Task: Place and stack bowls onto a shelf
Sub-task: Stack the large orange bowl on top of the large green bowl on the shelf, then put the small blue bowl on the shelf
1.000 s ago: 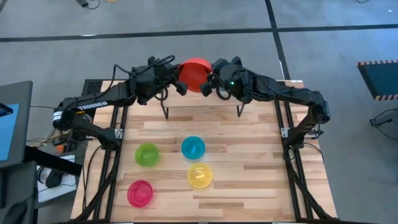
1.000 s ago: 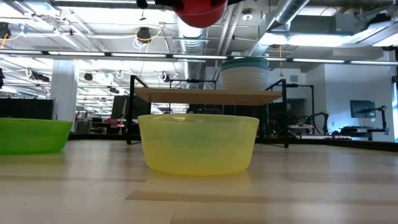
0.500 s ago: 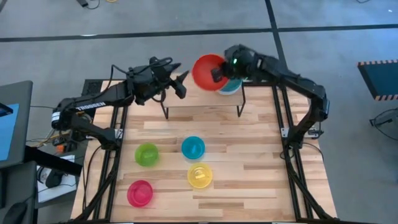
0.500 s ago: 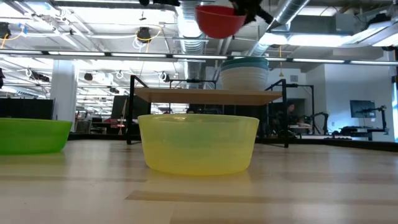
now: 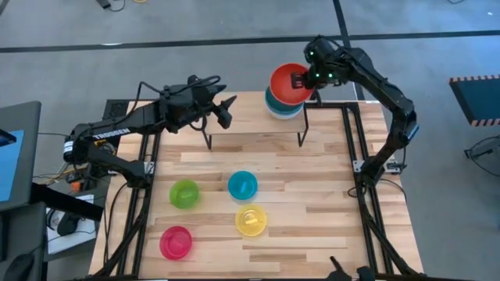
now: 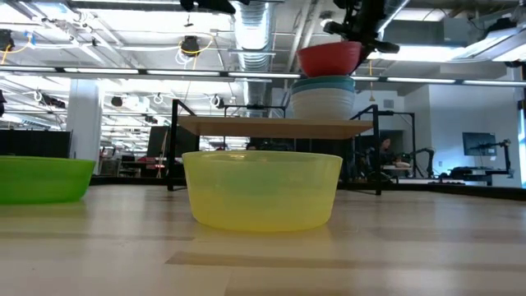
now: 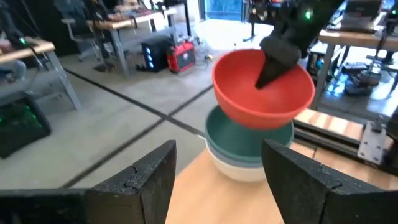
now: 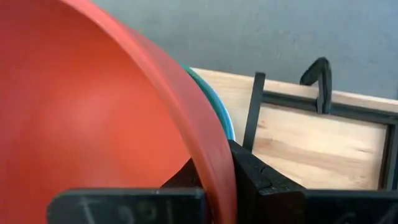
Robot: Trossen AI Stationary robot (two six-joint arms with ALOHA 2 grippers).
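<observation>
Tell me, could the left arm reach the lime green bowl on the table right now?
Probably yes. The left gripper is open and empty, and the lime green bowl sits on the left arm's side.

Lime green bowl cut off by low view's edge.

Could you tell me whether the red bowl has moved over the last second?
Yes. The red bowl, held by the right gripper, has moved rightward along the shelf and down, to just above the stack at the shelf's right end.
</observation>
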